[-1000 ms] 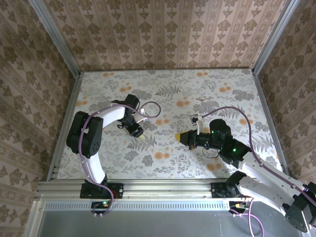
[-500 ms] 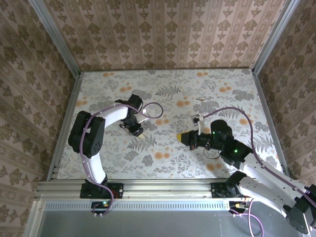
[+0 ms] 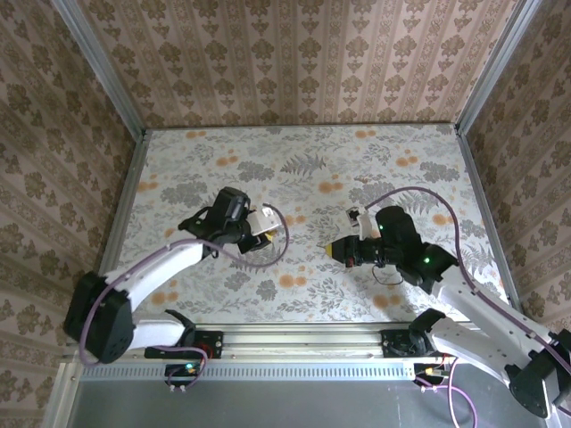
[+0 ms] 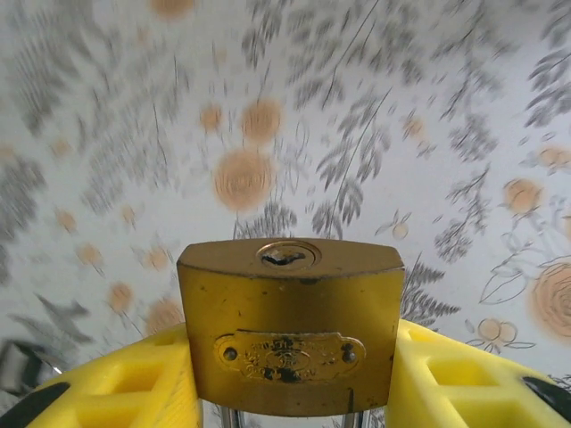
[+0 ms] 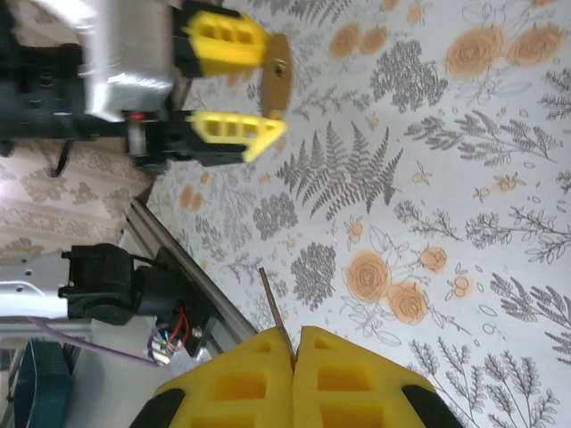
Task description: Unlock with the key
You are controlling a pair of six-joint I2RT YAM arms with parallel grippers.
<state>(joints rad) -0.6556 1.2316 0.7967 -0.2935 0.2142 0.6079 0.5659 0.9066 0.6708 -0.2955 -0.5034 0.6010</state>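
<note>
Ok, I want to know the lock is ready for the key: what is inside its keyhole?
Nothing visible: the padlock shows a dark, empty slot. The key sits pinched in the right gripper, apart from it. The slot's depth is hidden.

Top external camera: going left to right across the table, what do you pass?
Black joint of the left arm → yellow-fingered left gripper clamping the brass-gold padlock → yellow-fingered right gripper pinching the thin dark metal key → green light on the right arm.
</note>
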